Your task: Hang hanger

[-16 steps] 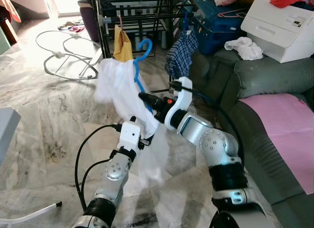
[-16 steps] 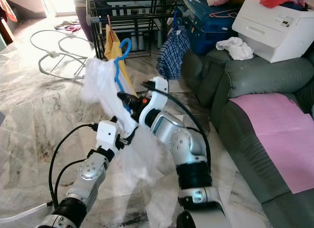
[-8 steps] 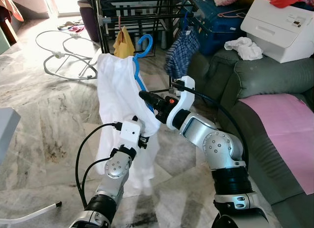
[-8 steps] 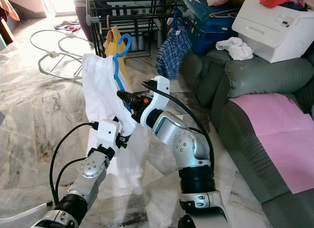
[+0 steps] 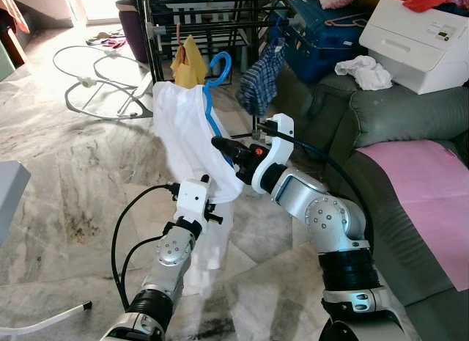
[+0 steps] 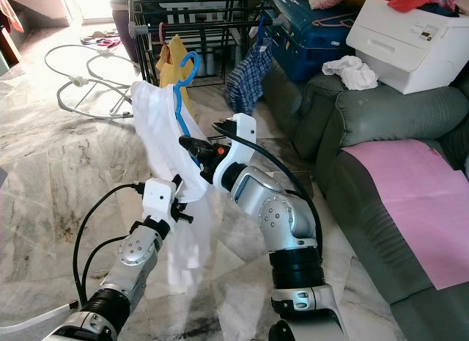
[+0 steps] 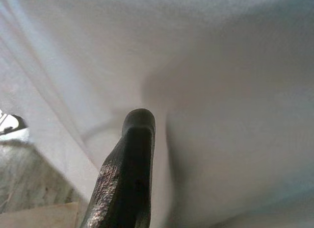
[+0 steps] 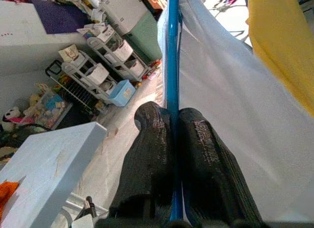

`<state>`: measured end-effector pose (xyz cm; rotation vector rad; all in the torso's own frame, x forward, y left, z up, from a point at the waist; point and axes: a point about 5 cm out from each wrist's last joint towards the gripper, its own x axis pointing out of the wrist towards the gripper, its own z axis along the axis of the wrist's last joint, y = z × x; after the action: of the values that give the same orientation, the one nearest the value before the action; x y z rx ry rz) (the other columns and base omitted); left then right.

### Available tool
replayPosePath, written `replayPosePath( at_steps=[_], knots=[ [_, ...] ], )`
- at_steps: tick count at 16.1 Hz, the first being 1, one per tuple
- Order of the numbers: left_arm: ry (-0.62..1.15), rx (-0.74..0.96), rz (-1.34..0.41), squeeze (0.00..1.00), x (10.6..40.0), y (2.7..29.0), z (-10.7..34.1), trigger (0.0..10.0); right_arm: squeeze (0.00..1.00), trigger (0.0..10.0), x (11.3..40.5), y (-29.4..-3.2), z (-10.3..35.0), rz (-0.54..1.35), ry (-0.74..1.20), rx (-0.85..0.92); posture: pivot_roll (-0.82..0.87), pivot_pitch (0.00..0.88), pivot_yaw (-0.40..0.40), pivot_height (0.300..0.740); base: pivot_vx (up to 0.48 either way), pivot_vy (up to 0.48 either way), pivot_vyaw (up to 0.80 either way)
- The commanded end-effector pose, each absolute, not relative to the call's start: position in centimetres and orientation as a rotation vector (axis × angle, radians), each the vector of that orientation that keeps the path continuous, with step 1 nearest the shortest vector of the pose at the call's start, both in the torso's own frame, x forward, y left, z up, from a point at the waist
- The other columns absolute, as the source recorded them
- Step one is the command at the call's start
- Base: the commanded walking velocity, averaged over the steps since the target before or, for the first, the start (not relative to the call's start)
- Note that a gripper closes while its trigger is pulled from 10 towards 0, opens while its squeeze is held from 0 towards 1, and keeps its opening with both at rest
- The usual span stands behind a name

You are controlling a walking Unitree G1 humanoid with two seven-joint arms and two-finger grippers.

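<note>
A blue hanger (image 5: pixel 212 99) carries a white shirt (image 5: pixel 189 128), held up in front of the black drying rack (image 5: pixel 220 22). The hanger's hook (image 5: pixel 218 65) is free in the air, near the rack's lower bars. My right gripper (image 5: pixel 221 144) is shut on the hanger's blue arm; in the right wrist view its fingers (image 8: pixel 152 139) clamp the blue bar (image 8: pixel 172 66). My left gripper (image 5: pixel 212 207) is lower and closer to me, shut on the shirt's lower cloth. In the left wrist view one black finger (image 7: pixel 132 159) presses into the white cloth (image 7: pixel 221 90).
On the rack hang a yellow cloth (image 5: pixel 187 59) and checked shorts (image 5: pixel 258 84). A grey-green sofa (image 5: pixel 388 121) with a pink sheet (image 5: pixel 432 187) and a white box (image 5: pixel 425 37) lies to the right. A white tubular frame (image 5: pixel 95 81) lies on the marble floor at the left.
The hanger has moved slightly up and toward the rack. The shirt has swung and now hangs narrower beneath it. The checked shorts sway on the rack.
</note>
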<state>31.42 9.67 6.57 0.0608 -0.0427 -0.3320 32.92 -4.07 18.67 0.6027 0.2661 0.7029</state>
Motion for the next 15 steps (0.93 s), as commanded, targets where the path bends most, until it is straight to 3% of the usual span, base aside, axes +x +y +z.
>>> replayPosePath(
  at_steps=[1, 10, 15],
  knots=[
    [-0.045, 0.061, -0.324, 0.00, 31.6, 9.9, 6.7, 0.0, 0.00, 10.0, 32.8, -3.9, 20.0, 0.725, 0.199, 0.586, -0.25, 0.023, -0.043, 0.740, 0.000, 0.000, 0.00],
    [-0.060, 0.062, -0.318, 0.00, 31.1, 11.0, 6.5, 0.0, 0.00, 10.0, 33.8, -5.1, 19.5, 0.618, 0.157, 0.503, -0.25, 0.029, -0.038, 0.740, 0.000, 0.000, 0.00],
    [-0.052, 0.037, -0.398, 0.00, 28.9, 11.1, 5.4, 0.0, 0.00, 10.0, 35.2, -6.9, 18.6, 0.508, 0.126, 0.424, -0.24, 0.039, -0.037, 0.740, 0.000, 0.000, 0.00]
  ],
)
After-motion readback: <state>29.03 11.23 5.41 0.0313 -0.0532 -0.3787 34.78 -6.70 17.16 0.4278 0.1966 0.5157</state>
